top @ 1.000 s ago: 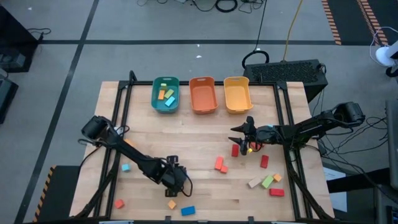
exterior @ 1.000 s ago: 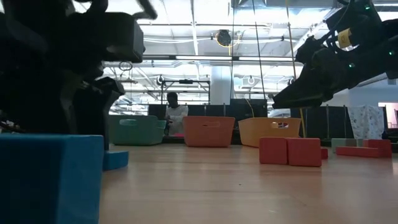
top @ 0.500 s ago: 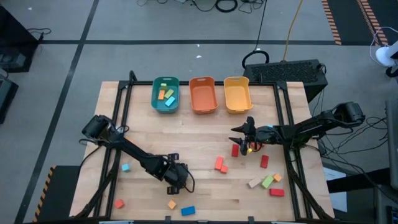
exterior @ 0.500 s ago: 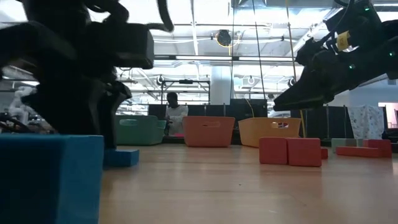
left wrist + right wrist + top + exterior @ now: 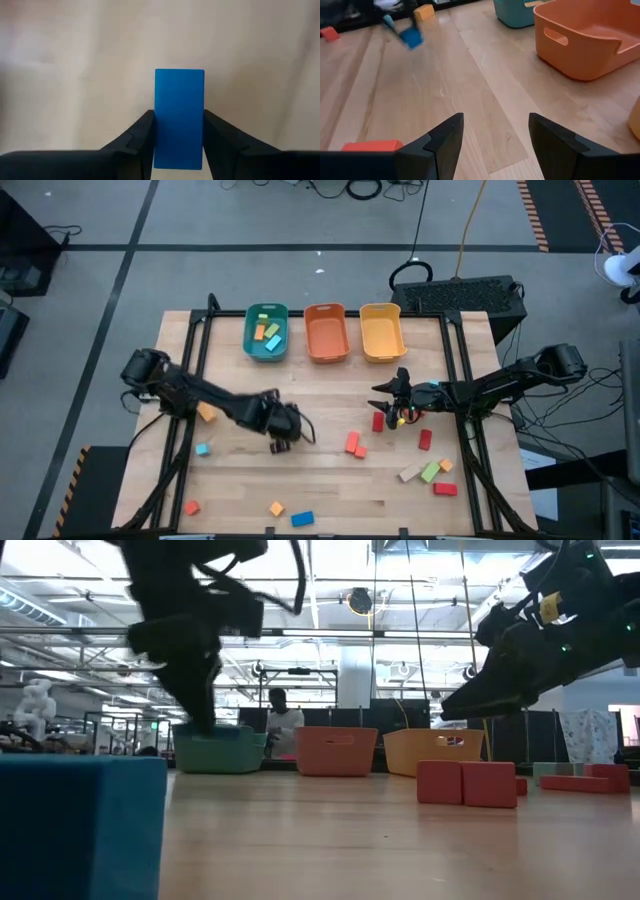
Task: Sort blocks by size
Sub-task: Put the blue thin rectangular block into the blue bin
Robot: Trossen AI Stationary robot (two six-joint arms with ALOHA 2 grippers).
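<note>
Reaching over mid-table, left tool [image 5: 178,142] pinches blue block [image 5: 179,117] — right tool [image 5: 492,137] wide.

Bright overhead light; motion blur in low view.

Three bins [image 5: 325,332] being lined along the table's [image 5: 320,395] far edge, blocks [image 5: 428,471] lying scattered near the front right, more blocks [image 5: 290,514] lying along the front left
</note>
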